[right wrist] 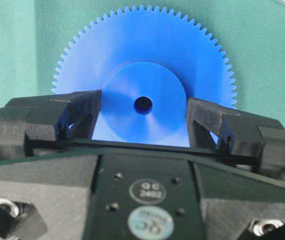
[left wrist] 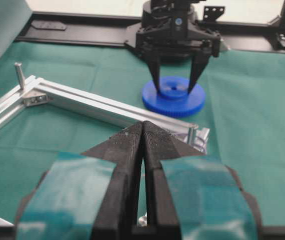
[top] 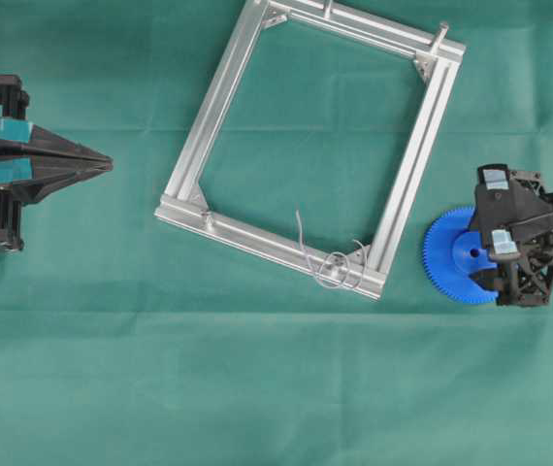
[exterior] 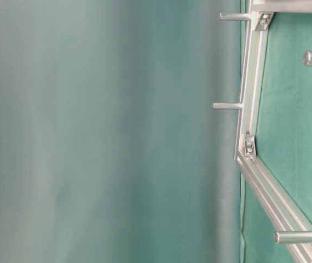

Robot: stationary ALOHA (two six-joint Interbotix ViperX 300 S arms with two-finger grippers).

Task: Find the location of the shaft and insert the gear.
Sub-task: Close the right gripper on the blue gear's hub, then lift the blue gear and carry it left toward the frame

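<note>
Two arms face each other across your green cloth [top: 276, 388], and only the one on the right is at the work. Your right gripper [right wrist: 142, 112] stands over the gear [top: 451, 254], a bright-blue toothed disc lying flat on the cloth at the right of the overhead view, just right of the aluminium frame [top: 220, 105]. In the right wrist view its two black fingers [right wrist: 70, 117] bracket the raised hub, one on each side, with the small centre hole showing between them; the jaws stand apart, and you cannot tell from these views whether the pads already touch the hub wall. The left wrist view shows the same fingers pointing down onto the gear's top face, either side of the hub, with the disc resting on the cloth. Your left gripper [top: 105, 163] sits at the far left of the overhead view, well apart from the frame, its jaws pressed together to a point and holding nothing; the left wrist view shows the two ribbed pads [left wrist: 127, 145] flat against each other. The shaft [top: 336, 260] stands at the frame's near right corner in the overhead view, a small grey dot ringed by thin wire loops [top: 327, 272], between the two grippers and near the gear but not touching it. Bare pegs [exterior: 230, 106] rise from other frame rails.
</note>
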